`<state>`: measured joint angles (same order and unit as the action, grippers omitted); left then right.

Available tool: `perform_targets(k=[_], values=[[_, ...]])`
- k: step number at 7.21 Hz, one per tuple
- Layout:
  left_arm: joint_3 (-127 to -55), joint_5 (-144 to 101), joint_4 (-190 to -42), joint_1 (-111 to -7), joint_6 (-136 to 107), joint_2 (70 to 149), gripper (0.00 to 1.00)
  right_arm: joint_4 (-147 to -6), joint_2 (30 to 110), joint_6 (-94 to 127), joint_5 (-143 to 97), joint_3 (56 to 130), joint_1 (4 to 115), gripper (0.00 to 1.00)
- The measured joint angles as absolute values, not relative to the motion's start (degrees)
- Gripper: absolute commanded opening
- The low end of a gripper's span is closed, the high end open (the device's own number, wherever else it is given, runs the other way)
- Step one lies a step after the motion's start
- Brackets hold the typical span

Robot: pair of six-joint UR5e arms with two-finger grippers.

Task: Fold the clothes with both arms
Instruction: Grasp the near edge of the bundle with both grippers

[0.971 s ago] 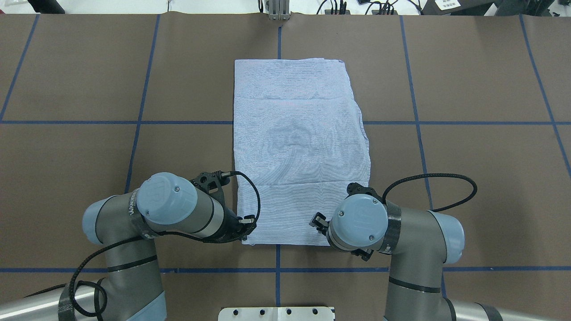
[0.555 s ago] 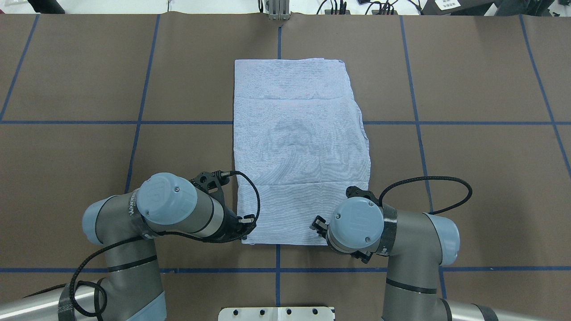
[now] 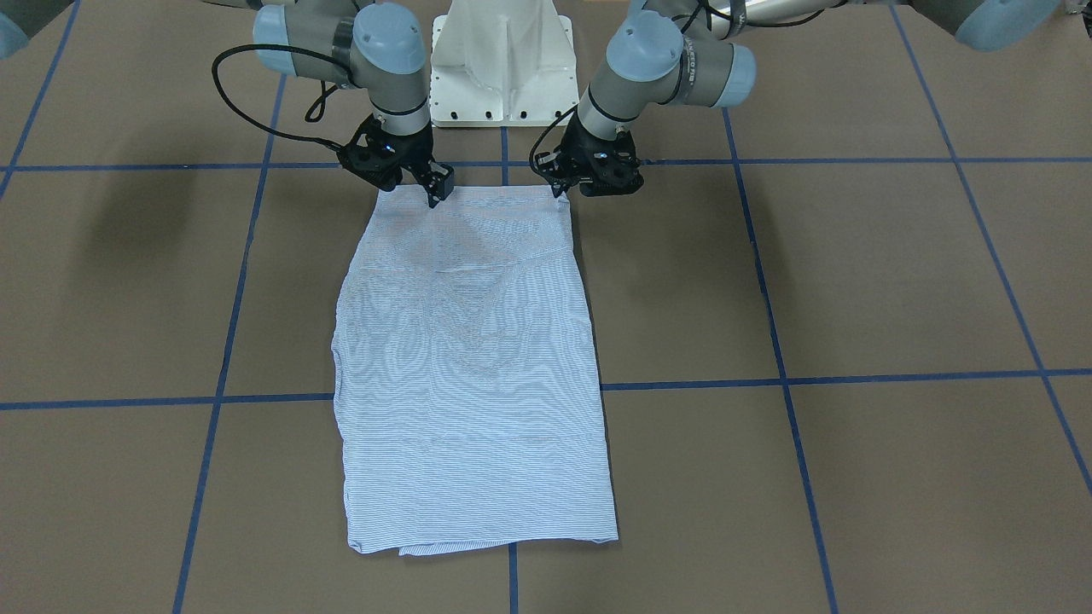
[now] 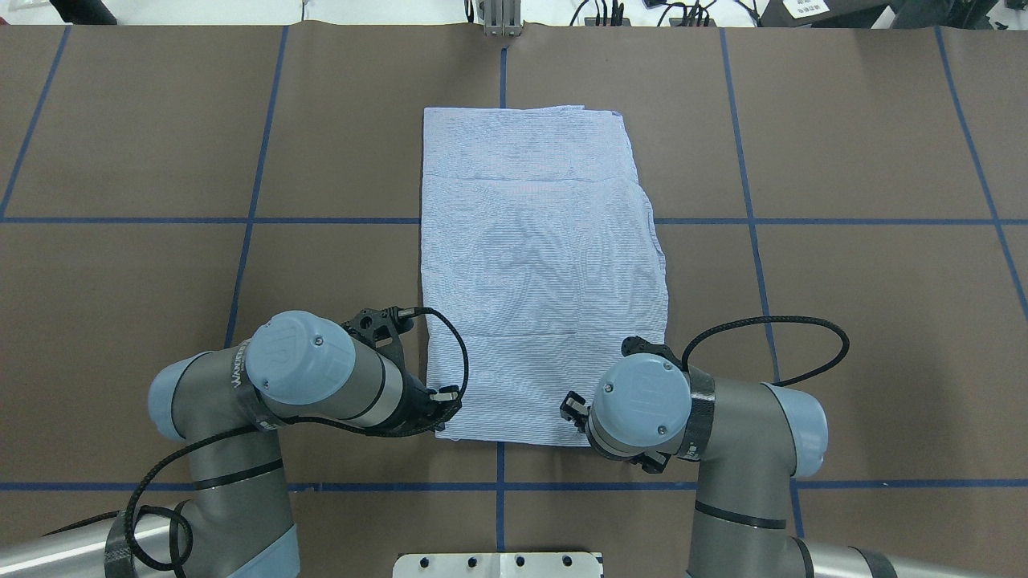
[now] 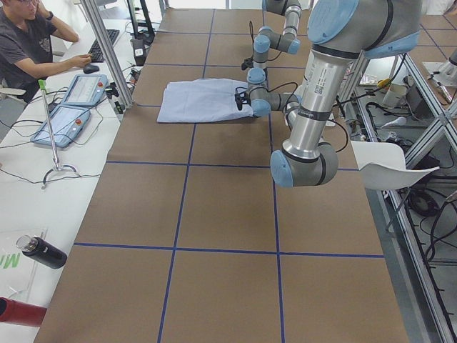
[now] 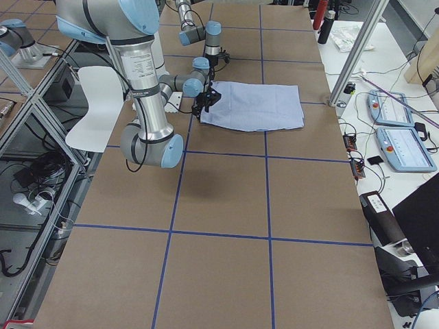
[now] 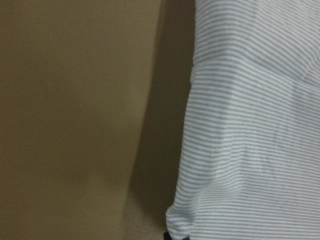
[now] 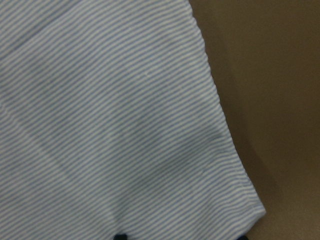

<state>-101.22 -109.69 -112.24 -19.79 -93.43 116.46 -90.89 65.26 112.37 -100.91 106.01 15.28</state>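
Left end effector [image 3: 560,188], right end effector [image 3: 436,191] (grip unclear) touch flat, rectangular, pinstriped shirt [image 3: 469,367].

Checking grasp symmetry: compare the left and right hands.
The left hand sits at the shirt corner; the right hand inward from its corner. Above the left hand the left arm slants; above the right hand the right arm stands nearly upright. Both are low at one hem.

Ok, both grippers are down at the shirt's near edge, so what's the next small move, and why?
Probably pinch the two near corners and lift them slightly. The shirt lies flat as a long rectangle. The left gripper sits at a corner of its robot-side edge, the right gripper a little inward from the other corner. I cannot tell whether either is shut on cloth.
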Motion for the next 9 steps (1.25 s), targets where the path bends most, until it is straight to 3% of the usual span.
perform_targets(k=[6, 9], values=[[-101.3, -109.69, -112.24, -19.93, -93.95, 116.54, 0.0, -90.99, 64.84, 112.32, -102.68, 108.06, 17.17, 0.0], [-104.7, -109.95, -111.94, -20.38, -94.12, 116.26, 0.0, -91.33, 65.19, 112.38, -103.55, 111.98, 18.47, 0.0]])
